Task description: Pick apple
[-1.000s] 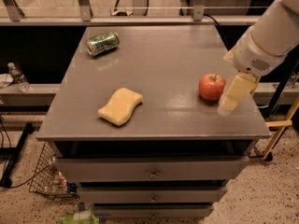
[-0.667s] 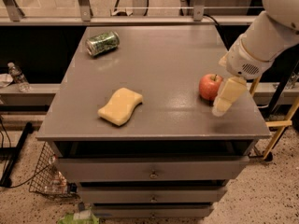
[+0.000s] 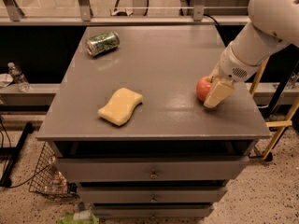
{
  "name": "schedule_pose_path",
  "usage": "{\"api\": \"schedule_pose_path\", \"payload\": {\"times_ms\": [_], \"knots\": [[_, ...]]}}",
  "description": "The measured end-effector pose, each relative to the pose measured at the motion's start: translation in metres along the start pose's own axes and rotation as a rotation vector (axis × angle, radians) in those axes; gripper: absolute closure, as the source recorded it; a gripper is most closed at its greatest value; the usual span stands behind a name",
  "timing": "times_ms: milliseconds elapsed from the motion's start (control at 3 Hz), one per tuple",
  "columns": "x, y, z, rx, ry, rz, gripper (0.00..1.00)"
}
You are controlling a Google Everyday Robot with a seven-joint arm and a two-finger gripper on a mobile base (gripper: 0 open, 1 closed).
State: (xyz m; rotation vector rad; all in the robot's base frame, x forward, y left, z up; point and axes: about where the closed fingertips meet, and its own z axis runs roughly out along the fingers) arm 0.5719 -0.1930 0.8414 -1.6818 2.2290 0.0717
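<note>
The pincer [image 3: 218, 93] has slid left over the desk [image 3: 163, 73] and now overlaps the right side of the apple [image 3: 202, 87], which sits near the desk's right edge. The apple lies just left of the pincer, and being round it has no long axis. The pincer's pale body hides the apple's right half, and I cannot tell whether it is spread or pinching

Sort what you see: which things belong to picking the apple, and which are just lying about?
Job: apple; gripper, at the apple's right side, near the table edge.
Lying about: sponge; can; bottle, off the table's left.
</note>
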Motion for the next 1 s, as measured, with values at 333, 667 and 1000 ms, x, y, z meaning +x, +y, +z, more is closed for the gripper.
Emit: {"api": "schedule_pose_path", "payload": {"times_ms": [333,667,1000], "knots": [[-0.008,-0.005,-0.004,0.016,-0.025,-0.016,0.64],[-0.033,-0.006,-0.040,0.095,-0.093,-0.092,0.96],[-0.047,-0.005,-0.065,0.140,-0.126,-0.142,1.00]]}}
